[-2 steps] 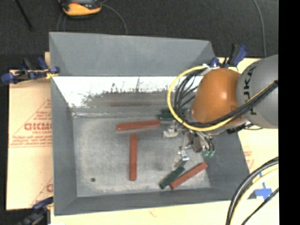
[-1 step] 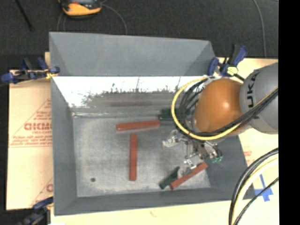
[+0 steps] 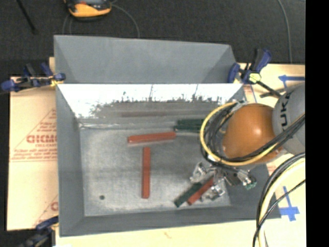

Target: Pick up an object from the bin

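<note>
End effector point(image 3: 208, 184) is low in the grey bin point(image 3: 68, 158), in the near right corner. It hangs under a round orange cover point(image 3: 247, 133) with black and yellow cables point(image 3: 205, 138) looped round it. I cannot tell if it is open or closed, or if it holds anything.

Right under it lie two sticks, side by side and touching. One is a tilted red stick point(image 3: 199, 193) and one is a tilted green stick point(image 3: 184, 198). Their top ends are hidden under the end effector. Their low ends point to the near wall.

The bin has six sticks in view: three red and three green. A long red stick point(image 3: 151, 138) lies across the middle. A second long red stick point(image 3: 146, 173) runs from just below it toward the near wall, so the two make a T. Two dark green sticks lie near the far wall, and their right ends go behind the cables. One tiny dark speck point(image 3: 102, 197) sits near the left corner.
</note>
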Motion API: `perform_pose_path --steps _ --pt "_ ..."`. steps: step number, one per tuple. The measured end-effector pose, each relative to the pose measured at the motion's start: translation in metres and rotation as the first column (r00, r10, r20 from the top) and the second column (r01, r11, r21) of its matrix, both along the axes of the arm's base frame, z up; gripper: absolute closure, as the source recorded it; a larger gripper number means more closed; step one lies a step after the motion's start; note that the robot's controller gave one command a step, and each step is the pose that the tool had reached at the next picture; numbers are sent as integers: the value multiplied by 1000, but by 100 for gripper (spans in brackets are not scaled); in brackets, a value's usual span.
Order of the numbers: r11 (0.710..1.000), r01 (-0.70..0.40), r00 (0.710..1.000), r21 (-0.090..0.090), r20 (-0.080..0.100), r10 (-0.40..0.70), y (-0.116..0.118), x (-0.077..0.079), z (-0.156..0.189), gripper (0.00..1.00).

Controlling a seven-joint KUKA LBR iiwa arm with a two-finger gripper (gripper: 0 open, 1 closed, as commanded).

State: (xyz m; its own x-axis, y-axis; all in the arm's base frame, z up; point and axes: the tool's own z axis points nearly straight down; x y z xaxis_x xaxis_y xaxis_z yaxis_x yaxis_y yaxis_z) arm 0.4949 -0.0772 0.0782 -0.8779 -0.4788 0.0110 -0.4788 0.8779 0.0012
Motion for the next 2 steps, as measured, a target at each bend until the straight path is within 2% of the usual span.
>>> perform_pose_path --steps 1,2 --pt "1000 0 1000 0 0 0 0 0 0 100" --pt "989 148 989 4 14 -148 21 41 123 100"
